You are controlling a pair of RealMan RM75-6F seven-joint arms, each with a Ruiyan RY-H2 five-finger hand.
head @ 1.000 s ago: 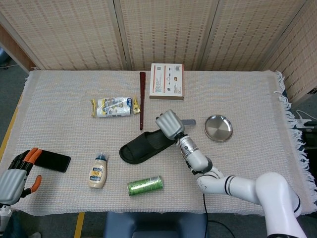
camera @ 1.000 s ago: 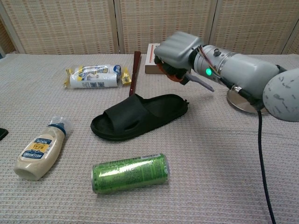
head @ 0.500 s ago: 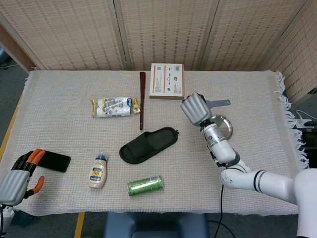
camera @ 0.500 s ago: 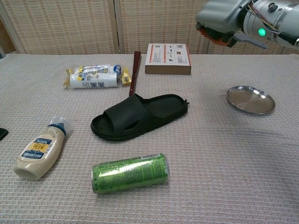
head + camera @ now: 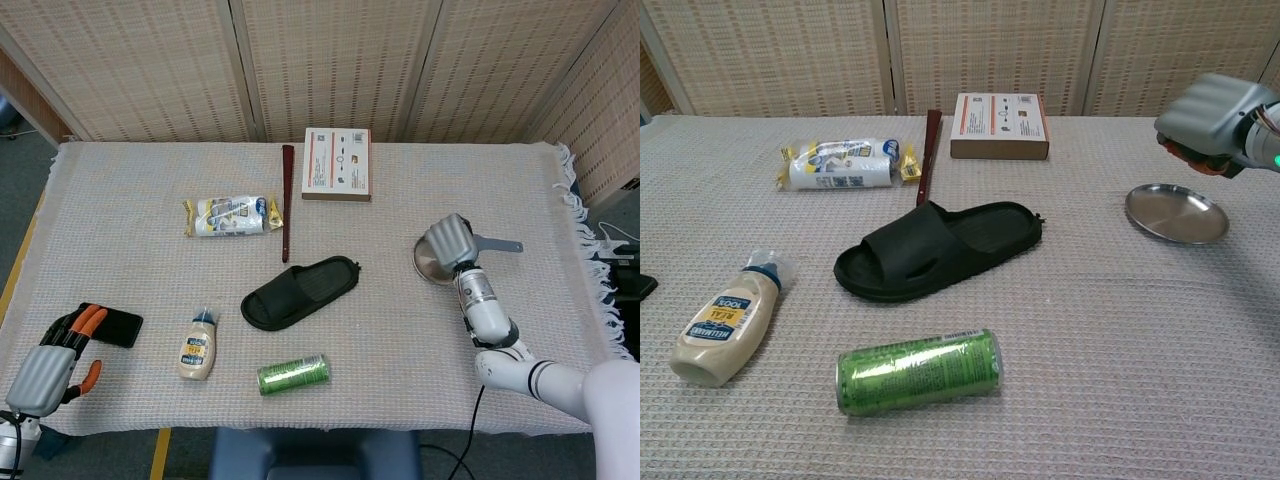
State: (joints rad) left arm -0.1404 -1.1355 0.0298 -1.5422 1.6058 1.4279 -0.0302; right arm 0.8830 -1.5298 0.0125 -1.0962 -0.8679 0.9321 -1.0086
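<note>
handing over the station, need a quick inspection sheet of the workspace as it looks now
surface: table under a pale woven cloth, fringe at the right edge.
things in hand: right hand over the steel plate, fingers curled, a flat grey tool in it.
clutter: black slipper, green can, mayonnaise bottle, wrapped packet, box, dark stick, phone.
hands: left hand low at the near left edge by the phone, holding nothing.
cables: one hanging under the right arm.
surroundings: woven screen panels behind.
</note>
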